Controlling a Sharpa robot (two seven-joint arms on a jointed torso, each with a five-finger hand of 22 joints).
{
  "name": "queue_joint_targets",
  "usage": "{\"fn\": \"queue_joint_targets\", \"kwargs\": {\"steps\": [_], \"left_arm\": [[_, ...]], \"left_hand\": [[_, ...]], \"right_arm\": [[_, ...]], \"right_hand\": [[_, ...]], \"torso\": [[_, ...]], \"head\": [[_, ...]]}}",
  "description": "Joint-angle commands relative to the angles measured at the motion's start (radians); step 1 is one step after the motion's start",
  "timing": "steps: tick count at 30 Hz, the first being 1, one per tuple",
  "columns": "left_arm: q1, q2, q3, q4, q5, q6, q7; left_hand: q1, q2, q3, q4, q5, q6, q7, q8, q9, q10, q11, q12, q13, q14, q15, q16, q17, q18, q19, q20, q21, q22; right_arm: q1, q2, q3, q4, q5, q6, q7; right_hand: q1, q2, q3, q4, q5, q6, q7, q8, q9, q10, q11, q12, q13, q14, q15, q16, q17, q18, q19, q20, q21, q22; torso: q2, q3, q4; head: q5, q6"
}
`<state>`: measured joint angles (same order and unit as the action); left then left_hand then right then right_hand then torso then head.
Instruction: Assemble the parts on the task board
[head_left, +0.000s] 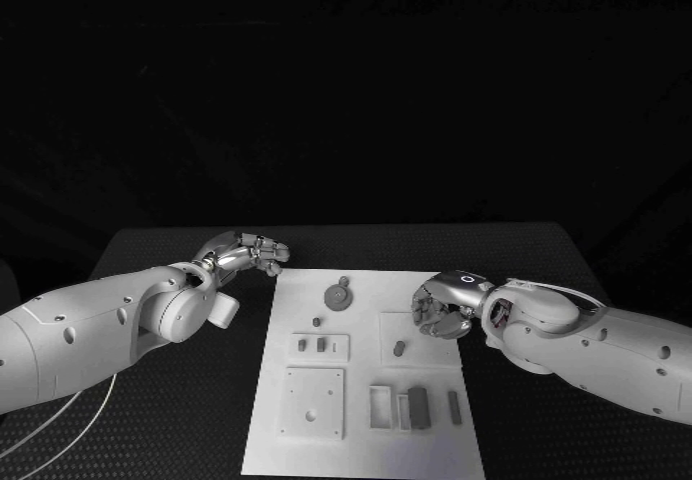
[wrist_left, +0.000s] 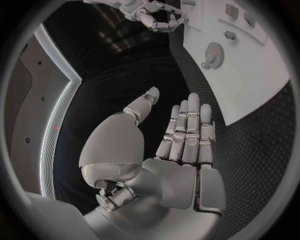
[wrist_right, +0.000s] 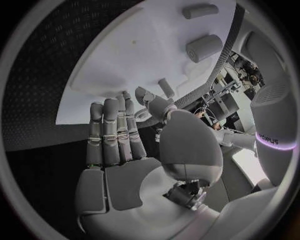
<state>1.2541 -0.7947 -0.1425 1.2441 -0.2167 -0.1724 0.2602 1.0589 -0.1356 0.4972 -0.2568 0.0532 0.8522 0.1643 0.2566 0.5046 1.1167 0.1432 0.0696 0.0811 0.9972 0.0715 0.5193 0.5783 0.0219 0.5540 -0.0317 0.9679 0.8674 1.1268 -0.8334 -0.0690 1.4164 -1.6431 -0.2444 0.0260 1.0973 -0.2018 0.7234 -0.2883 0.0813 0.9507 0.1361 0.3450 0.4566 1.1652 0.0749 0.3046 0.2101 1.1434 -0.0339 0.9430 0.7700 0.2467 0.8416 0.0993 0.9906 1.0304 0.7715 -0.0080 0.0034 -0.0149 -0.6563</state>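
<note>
task board (head_left: 361, 400) long axis away from robot; left hand (head_left: 248, 253), right hand (head_left: 444, 305) empty, fingers apart

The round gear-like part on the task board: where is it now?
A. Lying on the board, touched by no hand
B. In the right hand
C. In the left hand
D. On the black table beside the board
A: the round gear-like part lies on the task board, apart from the left hand and the right hand.
</note>
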Motion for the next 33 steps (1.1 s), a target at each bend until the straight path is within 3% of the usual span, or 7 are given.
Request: {"fn": "queue_joint_targets", "kwargs": {"steps": [1,11,24,33], "left_arm": [[0.001,0.002,0.001,0.002,0.018,0.018,0.017],[0.000,0.003,0.001,-0.003,0.020,0.022,0.012],[0.000,0.003,0.001,-0.004,0.028,0.027,0.009],[0.000,0.002,0.001,-0.005,0.028,0.028,0.006]], "left_hand": [[-0.002,0.011,-0.005,0.000,-0.002,-0.001,0.007,0.005,0.000,-0.003,0.008,0.004,-0.001,0.009,0.002,-0.004,0.001,0.021,0.004,0.006,-0.003,-0.001],[-0.002,0.014,-0.005,0.001,-0.002,-0.002,0.009,0.006,-0.001,0.000,0.009,0.004,-0.001,0.011,0.002,-0.005,0.002,0.021,0.005,0.006,-0.004,-0.001],[-0.002,0.015,-0.005,0.000,-0.002,-0.002,0.009,0.006,-0.001,0.000,0.010,0.004,-0.002,0.013,0.001,-0.006,0.003,0.021,0.005,0.006,-0.004,-0.001],[-0.003,0.017,-0.005,0.001,-0.002,-0.001,0.010,0.007,-0.001,0.000,0.010,0.004,-0.002,0.014,0.001,-0.007,0.004,0.021,0.006,0.006,-0.004,-0.001]], "right_arm": [[-0.008,0.004,-0.006,-0.006,-0.038,0.001,-0.027],[-0.008,0.006,-0.005,-0.005,-0.035,-0.018,-0.023],[-0.013,0.025,-0.006,-0.022,-0.043,0.006,-0.027],[-0.015,0.040,-0.008,-0.022,-0.071,0.020,-0.037]], "right_hand": [[0.005,-0.009,0.008,0.000,-0.004,-0.002,0.004,0.012,-0.025,0.009,0.000,-0.008,0.000,0.006,0.001,-0.007,0.001,0.015,0.006,0.000,-0.004,0.000],[0.006,-0.011,0.024,0.002,-0.010,0.003,0.003,0.011,-0.025,0.020,-0.001,-0.017,0.004,0.009,-0.001,-0.007,0.003,0.015,0.011,-0.001,-0.003,0.001],[0.009,-0.005,0.045,0.002,-0.021,0.014,-0.001,0.014,-0.023,0.037,-0.006,-0.024,0.011,0.011,-0.004,-0.008,0.006,0.015,0.013,-0.002,-0.003,0.002],[0.000,0.010,0.086,0.008,-0.030,0.052,-0.017,0.030,-0.014,0.071,-0.015,-0.028,0.027,0.012,-0.012,-0.008,0.011,0.015,0.016,-0.003,-0.001,0.005]], "torso": [[0.000,-0.0002,-0.0013],[0.000,0.0005,-0.0015],[-0.001,0.0004,-0.0012],[-0.001,-0.0005,-0.0002]], "head": [[0.001,-0.001],[0.003,-0.004],[0.002,-0.006],[-0.002,-0.006]]}}
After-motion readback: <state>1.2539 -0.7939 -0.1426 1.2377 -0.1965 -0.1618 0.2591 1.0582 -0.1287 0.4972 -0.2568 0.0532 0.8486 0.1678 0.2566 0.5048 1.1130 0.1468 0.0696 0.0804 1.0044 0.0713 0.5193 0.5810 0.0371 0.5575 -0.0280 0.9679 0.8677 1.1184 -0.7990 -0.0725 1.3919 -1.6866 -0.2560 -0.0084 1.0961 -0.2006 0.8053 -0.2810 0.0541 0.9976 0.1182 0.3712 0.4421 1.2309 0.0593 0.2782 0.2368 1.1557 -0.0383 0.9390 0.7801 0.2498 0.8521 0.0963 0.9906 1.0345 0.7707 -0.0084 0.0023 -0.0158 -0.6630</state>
